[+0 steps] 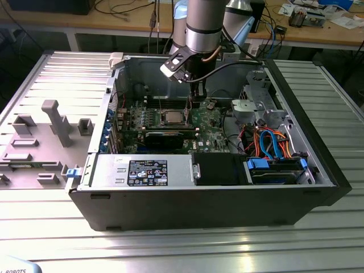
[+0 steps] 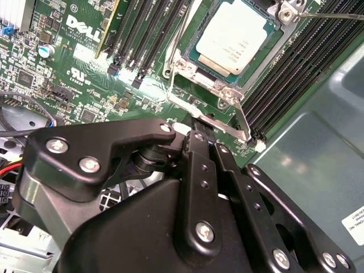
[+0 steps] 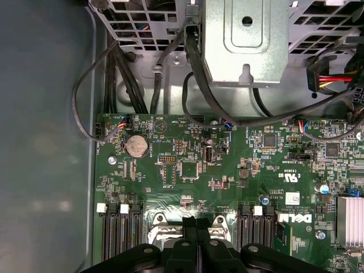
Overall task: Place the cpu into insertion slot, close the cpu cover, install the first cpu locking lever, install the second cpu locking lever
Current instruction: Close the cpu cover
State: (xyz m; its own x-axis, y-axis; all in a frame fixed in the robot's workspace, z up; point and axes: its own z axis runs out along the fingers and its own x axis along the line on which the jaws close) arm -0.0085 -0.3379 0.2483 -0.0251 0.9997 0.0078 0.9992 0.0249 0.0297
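In the second wrist view the cpu [image 2: 236, 37], silvery-grey with a greenish rim, lies flat in the insertion slot [image 2: 227, 94]. The silvery cpu cover [image 2: 272, 48] stands open at the slot's near edge. My gripper [image 2: 206, 139] is shut, its black fingertips right at the raised cover's edge; I cannot tell whether they touch it. In the first wrist view the gripper [image 3: 197, 220] stands over the slot's edge. In the exterior view the gripper [image 1: 196, 98] hangs just to the exterior view's right of the cpu [image 1: 172, 118].
Rows of black memory slots [image 2: 301, 74] flank the socket on both sides. A grey drive cage [image 3: 247, 40] with black cables stands beyond the board. The case holds a long black card [image 1: 165, 136] and a power supply [image 1: 142, 170]. A grey fixture plate [image 1: 51, 131] lies outside.
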